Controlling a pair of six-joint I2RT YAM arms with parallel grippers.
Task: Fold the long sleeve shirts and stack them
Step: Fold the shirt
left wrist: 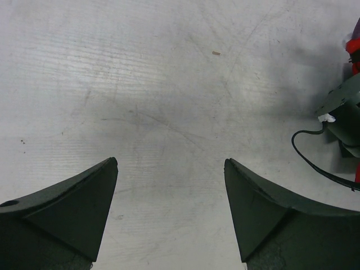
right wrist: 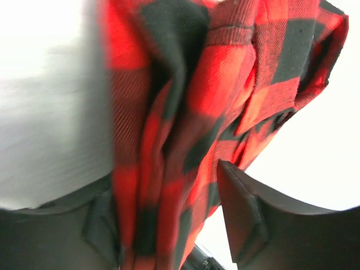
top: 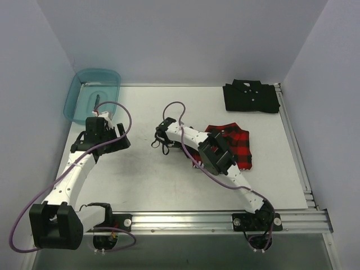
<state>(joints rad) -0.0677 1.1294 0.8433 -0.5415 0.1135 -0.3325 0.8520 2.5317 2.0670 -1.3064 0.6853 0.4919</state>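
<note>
Jaws of the left gripper [left wrist: 170,160] gaped wide; those of the right gripper [right wrist: 166,174] were opening around bunched plaid. Pale walls [top: 180,34] enclosed a scuffed white table [top: 169,180]. The rumpled plaid shirt [top: 233,143] lay centre-right beneath the right arm. The black shirt [top: 250,97] sat folded in the far right corner.

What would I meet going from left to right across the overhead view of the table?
The teal bin → red-and-black plaid shirt → black shirt.
</note>
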